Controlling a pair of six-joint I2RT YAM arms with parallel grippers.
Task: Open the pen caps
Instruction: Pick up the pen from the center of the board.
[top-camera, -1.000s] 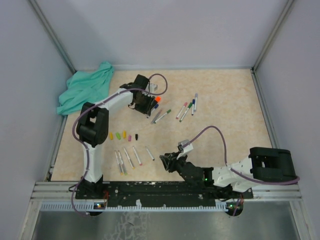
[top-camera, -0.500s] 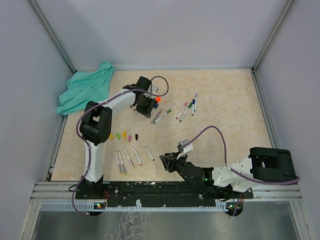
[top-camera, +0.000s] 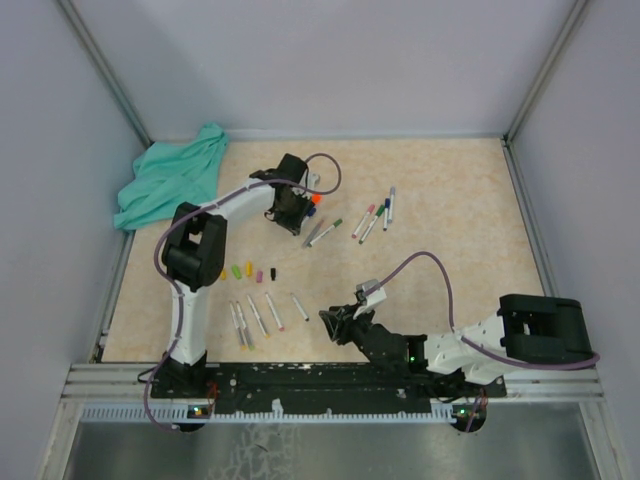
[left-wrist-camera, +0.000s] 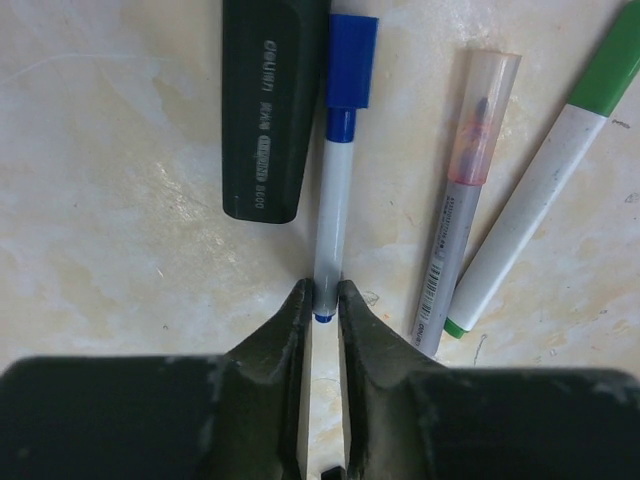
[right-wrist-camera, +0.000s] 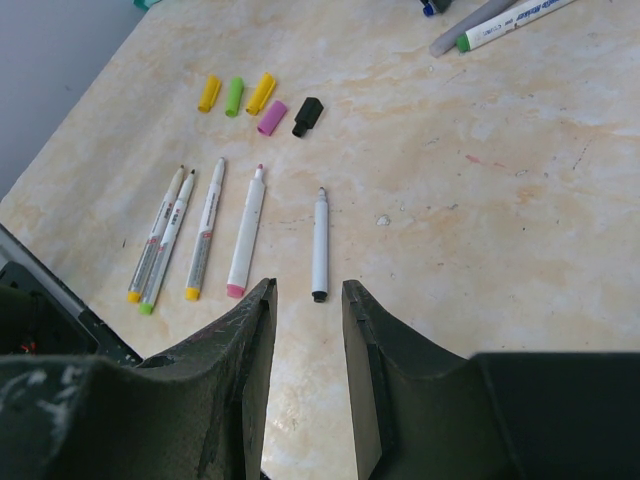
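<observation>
My left gripper (left-wrist-camera: 323, 300) is shut on the bare tail end of a white pen (left-wrist-camera: 330, 220) that lies on the table with its blue cap (left-wrist-camera: 350, 60) on. In the top view the left gripper (top-camera: 292, 210) is at the far middle, beside the orange cap (top-camera: 314, 199). Several loose pen caps lie in a row: yellow (right-wrist-camera: 209, 92), green (right-wrist-camera: 234, 96), yellow (right-wrist-camera: 261, 93), pink (right-wrist-camera: 271, 117) and black (right-wrist-camera: 307, 116). My right gripper (right-wrist-camera: 305, 300) is open and empty, just short of an uncapped pen (right-wrist-camera: 320, 245).
A black marker body (left-wrist-camera: 270, 110) lies left of the held pen. A grey clear-capped pen (left-wrist-camera: 470, 190) and a green-capped pen (left-wrist-camera: 540, 210) lie to its right. Several capped pens (top-camera: 375, 215) lie farther right. Several uncapped pens (top-camera: 260, 315) lie near the front, and a teal cloth (top-camera: 170, 180) is at the far left.
My left gripper has moved slightly down and closed on the pen by the orange cap. The right arm has not moved.
</observation>
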